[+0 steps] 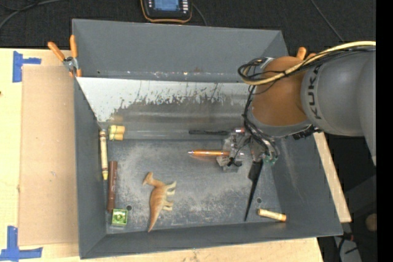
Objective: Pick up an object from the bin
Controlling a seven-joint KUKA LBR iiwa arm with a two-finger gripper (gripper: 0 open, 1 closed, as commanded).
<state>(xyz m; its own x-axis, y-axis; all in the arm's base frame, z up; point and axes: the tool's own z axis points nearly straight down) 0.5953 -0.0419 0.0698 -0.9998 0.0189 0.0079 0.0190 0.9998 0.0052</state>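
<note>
My gripper (233, 153) is low over the bin floor, right of centre, under the orange wrist cover. An orange pencil (206, 153) lies flat, pointing left, and its right end reaches the gripper. Whether the gripper has hold of it I cannot tell. A thin black pen (206, 131) lies just behind the gripper, near the back wall. A long black stick (252, 191) runs from below the gripper down toward the front wall.
A tan toy dinosaur (158, 196) lies front centre. A small tan cylinder (271, 215) sits at the front right. Along the left wall lie a yellow-brown crayon (104, 156), a dark brown stick (112, 188), a pale yellow piece (116, 131) and a green block (119, 216).
</note>
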